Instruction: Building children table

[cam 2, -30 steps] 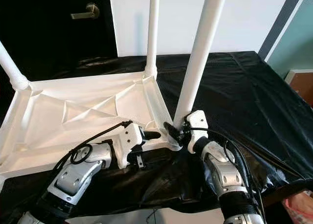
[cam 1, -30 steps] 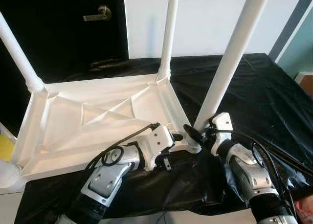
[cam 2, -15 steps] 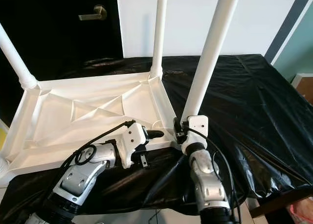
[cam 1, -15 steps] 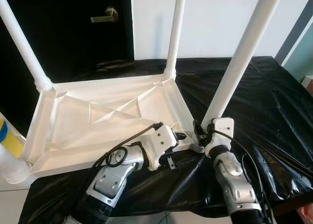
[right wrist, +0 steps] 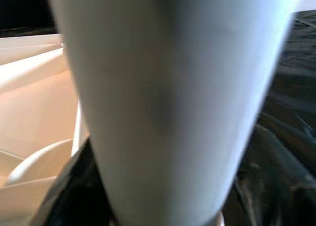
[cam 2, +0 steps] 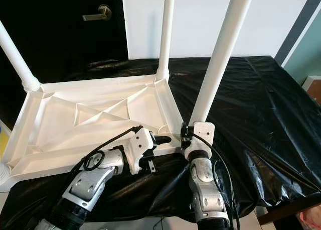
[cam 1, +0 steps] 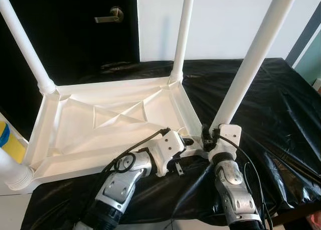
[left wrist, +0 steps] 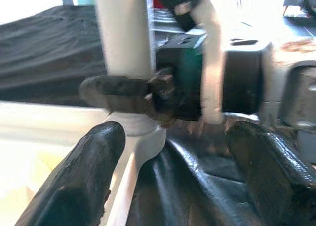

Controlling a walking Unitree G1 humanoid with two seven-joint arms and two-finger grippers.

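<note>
Tabletop (cam 1: 100, 124) upside down on the black sheet (cam 1: 271, 104), near-right leg (cam 1: 246, 74) held at its foot.

Left of frame centre, the left gripper (cam 1: 186, 139) lies with fingers (left wrist: 84, 181) apart beside the corner socket, touching nothing I can confirm. Right of it, the right gripper (cam 1: 208, 135) clasps the leg's base; the leg's long axis rises steeply toward the upper right, so the right arm is nearer for seating it.
</note>
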